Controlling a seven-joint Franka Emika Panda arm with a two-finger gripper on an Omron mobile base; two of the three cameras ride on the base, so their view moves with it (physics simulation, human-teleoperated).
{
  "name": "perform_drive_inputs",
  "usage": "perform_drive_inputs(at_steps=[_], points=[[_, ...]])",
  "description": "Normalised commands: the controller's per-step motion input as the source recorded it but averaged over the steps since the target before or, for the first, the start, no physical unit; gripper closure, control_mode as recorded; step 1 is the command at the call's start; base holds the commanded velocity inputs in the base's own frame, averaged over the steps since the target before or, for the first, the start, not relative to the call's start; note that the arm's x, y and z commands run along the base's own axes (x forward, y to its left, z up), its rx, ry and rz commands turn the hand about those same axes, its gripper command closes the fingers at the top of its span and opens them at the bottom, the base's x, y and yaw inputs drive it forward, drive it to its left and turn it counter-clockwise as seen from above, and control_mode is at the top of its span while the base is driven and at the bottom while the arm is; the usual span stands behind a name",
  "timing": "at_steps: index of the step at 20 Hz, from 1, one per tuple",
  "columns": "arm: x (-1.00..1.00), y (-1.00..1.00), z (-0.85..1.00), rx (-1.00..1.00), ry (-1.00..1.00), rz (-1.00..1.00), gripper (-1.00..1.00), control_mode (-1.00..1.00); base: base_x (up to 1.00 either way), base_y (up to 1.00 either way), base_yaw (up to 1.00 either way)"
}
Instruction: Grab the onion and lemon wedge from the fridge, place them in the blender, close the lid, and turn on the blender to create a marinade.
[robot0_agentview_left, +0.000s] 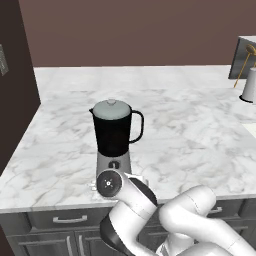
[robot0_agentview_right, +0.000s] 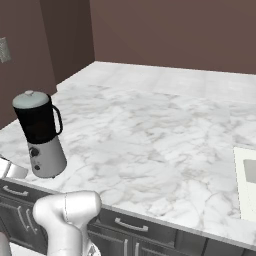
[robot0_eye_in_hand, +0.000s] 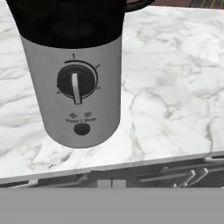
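**Blender with lid seated, standing near the front edge of a marble bench**

Left base view, left to right: a dark brown wall borders the white, grey-veined marble bench. The blender stands upright near the bench's front edge. Its jar is dark, nearly black and slightly tapered, with a looped handle on its right side, and rests on a smooth silver-grey base. The lid, a pale grey disc with a small central knob, sits flat on the jar's rim and covers it fully. Directly in front of the base is the arm's rounded white wrist with a dark circular joint cap; the pincer itself is hidden there, and by its reading the two tips are pressed together with nothing visibly held. At far right a pale cylindrical cup stands near a thin golden rod.

Right base view: the blender is at far left, handle turned right, with the marble surface stretching wide to its right. A pale rectangular inset lies at the right edge. Grey drawer fronts with bar handles run below the bench edge.

Hand view: the silver-grey base fills the upper left, matte and gently tapered. On it is a round black knob whose pale pointer hangs almost straight down, with tick marks around it, and a small dark button beneath two tiny labels.
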Motion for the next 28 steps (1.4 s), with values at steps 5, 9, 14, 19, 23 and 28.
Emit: perform_drive_inputs(at_steps=[5,9,14,19,23,28], points=[[0.17,0.0,0.0,0.01,0.2,0.0,1.0,-1.0,0.0,0.0,0.0],[0.12,0.0,0.0,0.0,0.18,0.0,1.0,-1.0,0.0,0.0,0.0],[0.06,0.0,-0.09,0.0,0.06,0.0,1.0,-1.0,0.0,0.0,0.0],[0.05,0.0,-0.29,0.0,0.0,0.0,1.0,-1.0,0.0,0.0,0.0],[0.05,0.0,-0.37,0.0,0.0,0.0,1.0,-1.0,0.0,0.0,0.0],[0.16,0.0,-0.12,0.0,0.0,0.0,1.0,-1.0,0.0,0.0,0.0]])
